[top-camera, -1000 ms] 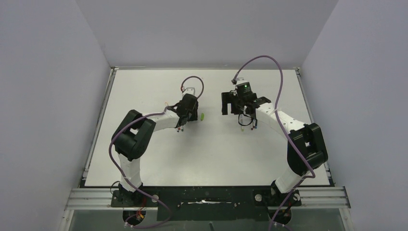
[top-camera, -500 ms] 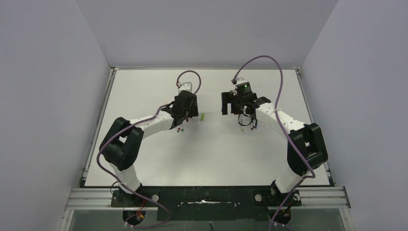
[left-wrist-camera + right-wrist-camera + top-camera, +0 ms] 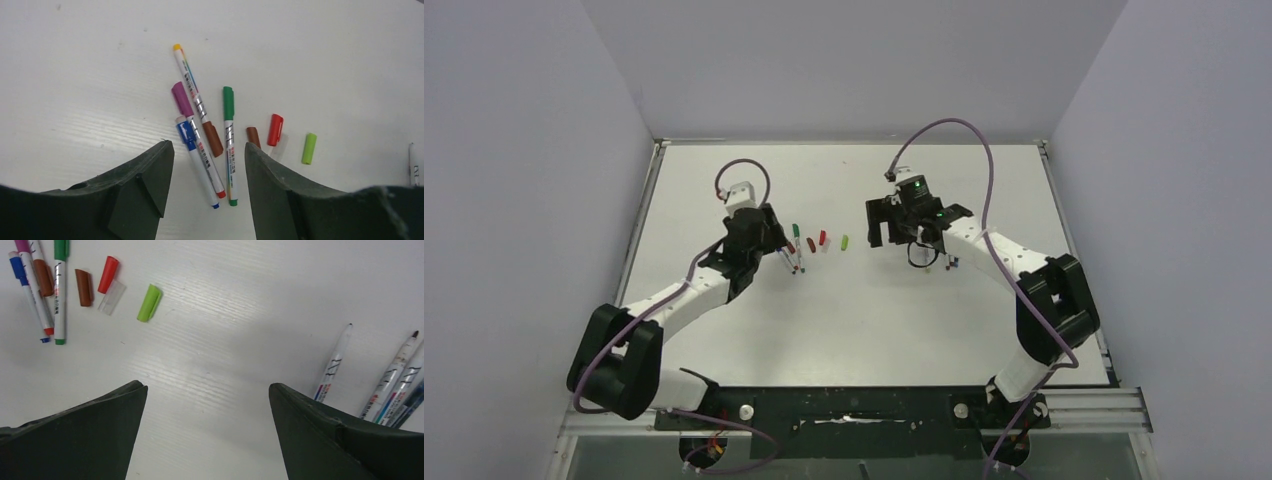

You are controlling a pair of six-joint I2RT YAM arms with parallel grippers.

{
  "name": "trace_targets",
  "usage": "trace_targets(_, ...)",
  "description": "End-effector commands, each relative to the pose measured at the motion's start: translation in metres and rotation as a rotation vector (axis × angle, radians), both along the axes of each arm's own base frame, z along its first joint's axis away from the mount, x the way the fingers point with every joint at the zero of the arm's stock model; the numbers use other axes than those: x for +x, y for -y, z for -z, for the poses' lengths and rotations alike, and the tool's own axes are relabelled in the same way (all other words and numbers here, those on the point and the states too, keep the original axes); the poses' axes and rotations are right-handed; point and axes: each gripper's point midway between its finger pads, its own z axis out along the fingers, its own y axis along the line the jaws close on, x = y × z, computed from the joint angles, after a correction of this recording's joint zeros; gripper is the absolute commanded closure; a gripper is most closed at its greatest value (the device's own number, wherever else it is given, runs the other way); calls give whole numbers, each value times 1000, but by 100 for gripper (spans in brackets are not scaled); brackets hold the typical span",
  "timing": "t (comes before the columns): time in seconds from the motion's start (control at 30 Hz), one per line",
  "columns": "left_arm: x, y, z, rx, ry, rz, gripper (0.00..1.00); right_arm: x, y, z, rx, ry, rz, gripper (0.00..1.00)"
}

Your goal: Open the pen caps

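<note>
On the tabletop (image 3: 874,330), left of centre, three pen caps lie loose in a row: brown cap (image 3: 253,136), red cap (image 3: 275,129), lime cap (image 3: 309,148). All are off their pens. A clear sleeve (image 3: 111,297) touches the red one.

Just beside them on the left is a fan of four pens with caps on: purple-capped pen (image 3: 181,97), blue-capped pen (image 3: 186,136), green-capped pen (image 3: 229,105), and a yellow-ended pen (image 3: 189,80) with a brown cap on its lower end. They overlap at the near ends.

Well apart on the right is a bunch of bare-tipped pens (image 3: 334,365), about four. Some are cut off by the right finger, so the count isn't sure.

Progress looks roughly half: the right bunch is opened, the left fan of four is left to do. Only three coloured loose caps show, so any other is out of sight.

The caps are short stubby tubes, the red and brown ones with clips. The pens are slim with whitish printed barrels and coloured ends.

The left gripper (image 3: 207,146) hangs above the capped fan with its jaws apart and nothing between them. The right gripper (image 3: 207,386) is over bare tabletop between the caps and the opened pens, jaws spread wide and empty.
</note>
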Motion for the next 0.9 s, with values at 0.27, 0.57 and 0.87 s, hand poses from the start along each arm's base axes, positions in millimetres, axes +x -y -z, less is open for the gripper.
trace_targets(0.27, 2, -54, -13, -157, 141, -175, 48, 5, -110, -26, 135, 43, -201, 32)
trace_targets(0.57, -1, -55, -19, -188, 165, -176, 50, 13, -168, 2, 124, -1, -258, 62)
trace_targets(0.87, -5, -61, -22, -194, 185, -201, 50, 19, -196, 13, 83, 6, -265, 61)
